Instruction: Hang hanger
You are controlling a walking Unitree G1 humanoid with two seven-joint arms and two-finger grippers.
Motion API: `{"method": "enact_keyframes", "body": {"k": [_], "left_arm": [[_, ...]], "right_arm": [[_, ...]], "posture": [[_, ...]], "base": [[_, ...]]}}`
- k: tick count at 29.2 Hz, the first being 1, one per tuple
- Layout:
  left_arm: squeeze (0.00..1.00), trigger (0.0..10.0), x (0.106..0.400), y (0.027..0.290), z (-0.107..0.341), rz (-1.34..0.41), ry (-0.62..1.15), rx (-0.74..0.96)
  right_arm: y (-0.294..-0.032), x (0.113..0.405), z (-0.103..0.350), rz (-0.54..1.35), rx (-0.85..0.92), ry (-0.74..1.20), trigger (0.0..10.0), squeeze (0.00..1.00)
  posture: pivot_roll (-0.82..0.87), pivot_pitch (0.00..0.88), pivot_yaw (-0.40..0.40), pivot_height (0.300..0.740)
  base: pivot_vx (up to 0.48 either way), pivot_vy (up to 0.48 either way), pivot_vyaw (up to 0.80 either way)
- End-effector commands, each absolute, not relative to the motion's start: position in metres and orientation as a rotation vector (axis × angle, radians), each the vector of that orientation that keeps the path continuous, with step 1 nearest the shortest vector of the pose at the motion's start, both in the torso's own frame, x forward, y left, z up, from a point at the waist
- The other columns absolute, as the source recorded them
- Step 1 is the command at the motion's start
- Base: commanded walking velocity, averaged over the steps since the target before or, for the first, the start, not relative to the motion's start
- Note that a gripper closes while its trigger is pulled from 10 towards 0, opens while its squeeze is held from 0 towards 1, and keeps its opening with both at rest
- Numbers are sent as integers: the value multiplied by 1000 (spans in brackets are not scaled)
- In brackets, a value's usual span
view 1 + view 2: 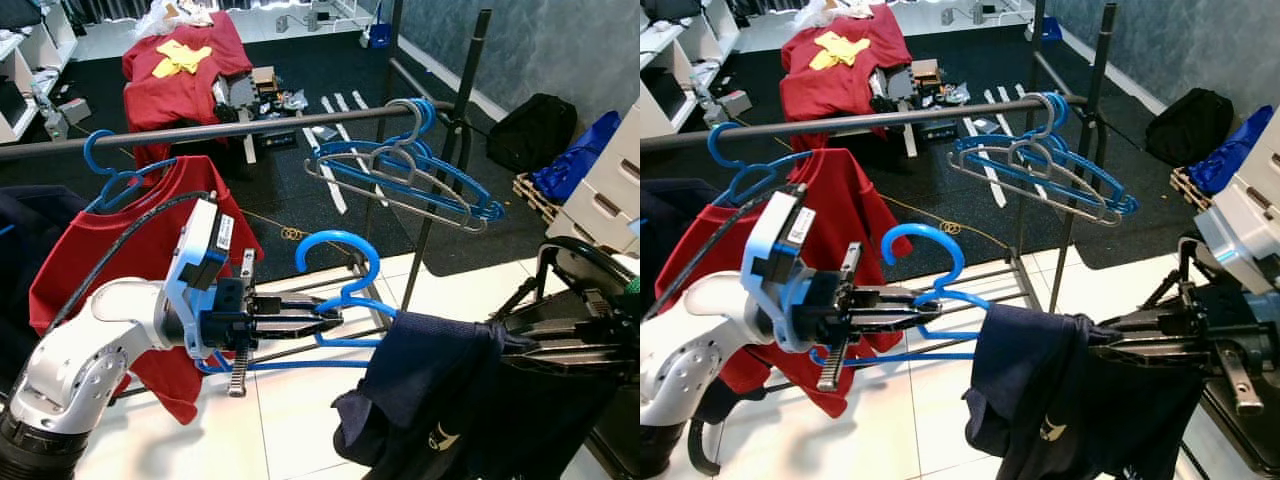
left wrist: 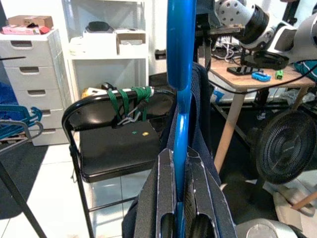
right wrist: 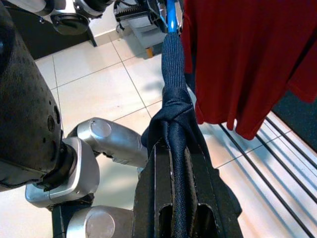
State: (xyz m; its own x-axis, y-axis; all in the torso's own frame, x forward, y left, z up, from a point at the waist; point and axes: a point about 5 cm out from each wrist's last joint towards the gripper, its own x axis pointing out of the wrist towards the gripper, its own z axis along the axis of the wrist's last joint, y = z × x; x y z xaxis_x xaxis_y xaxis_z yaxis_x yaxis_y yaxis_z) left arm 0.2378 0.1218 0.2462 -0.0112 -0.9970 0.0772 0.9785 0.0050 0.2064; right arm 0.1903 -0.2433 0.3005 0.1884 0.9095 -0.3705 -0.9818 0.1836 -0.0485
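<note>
Below the rail [image 1: 200,131], left hand [image 1: 325,312] clamps blue hanger [image 1: 345,262]; right hand [image 1: 1110,345] grips navy garment [image 1: 1040,400].

Silver left arm [image 1: 90,345], blue wrist block, black cable.

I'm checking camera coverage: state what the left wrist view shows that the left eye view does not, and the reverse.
Left wrist alone: a black fan. Left eye alone: the clothes rail, a red shirt hanging on it, and empty hangers. Both: the left gripper shut on the blue hanger, with the navy garment draped on it.
</note>
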Motion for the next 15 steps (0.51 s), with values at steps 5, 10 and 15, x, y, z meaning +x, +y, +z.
{"method": "enact_keyframes", "body": {"k": [5, 10, 15], "left_arm": [[0, 0, 235, 118, 241, -1570, -187, 135], [0, 0, 239, 118, 245, -1535, -223, 110], [0, 0, 244, 116, 252, -1485, -282, 31]], "right_arm": [[-242, 197, 306, 1329, -335, 222, 10000, 82], [-243, 204, 307, 1278, -330, 183, 10000, 1000], [-247, 210, 309, 1224, -345, 139, 10000, 1000]], "posture": [[-71, 117, 42, 740], [-71, 119, 41, 740], [-72, 123, 38, 740]], "base": [[0, 0, 0], [0, 0, 0], [0, 0, 0]]}}
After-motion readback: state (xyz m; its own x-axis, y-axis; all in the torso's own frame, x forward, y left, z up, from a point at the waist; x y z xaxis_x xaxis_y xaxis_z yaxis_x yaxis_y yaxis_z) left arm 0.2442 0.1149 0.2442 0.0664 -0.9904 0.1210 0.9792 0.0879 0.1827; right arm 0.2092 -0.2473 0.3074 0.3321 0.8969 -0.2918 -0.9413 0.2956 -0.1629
